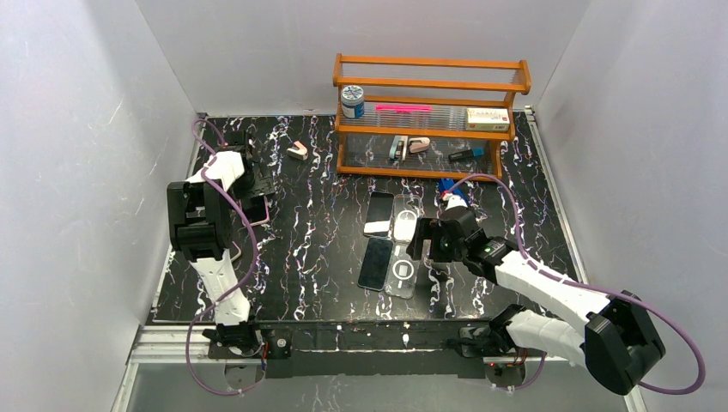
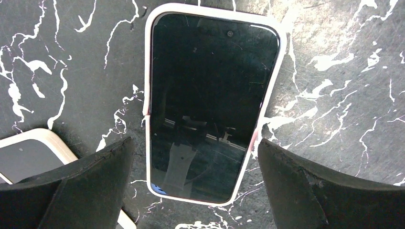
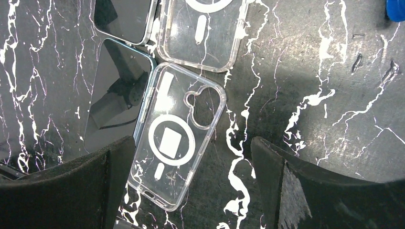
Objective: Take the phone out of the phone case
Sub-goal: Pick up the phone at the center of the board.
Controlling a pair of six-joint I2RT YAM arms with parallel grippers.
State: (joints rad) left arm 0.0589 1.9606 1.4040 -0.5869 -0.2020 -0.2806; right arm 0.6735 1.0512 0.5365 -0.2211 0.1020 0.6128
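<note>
A dark-screened phone in a white case (image 2: 210, 100) lies flat on the black marbled table. My left gripper (image 2: 196, 191) is open above it, with its fingers either side of the phone's near end and not touching it. In the top view the left gripper (image 1: 255, 176) is at the far left. A second cased phone (image 2: 33, 152) lies beside it and shows pinkish in the top view (image 1: 256, 210). My right gripper (image 3: 191, 191) is open and empty over an empty clear case (image 3: 176, 143) at the table's middle (image 1: 422, 245).
Two bare phones (image 1: 378, 215) (image 1: 375, 262) and two clear cases (image 1: 405, 219) (image 1: 402, 270) lie mid-table. A wooden rack (image 1: 429, 112) holding small items stands at the back. A small pink object (image 1: 298, 152) and a blue one (image 1: 446, 184) lie near it.
</note>
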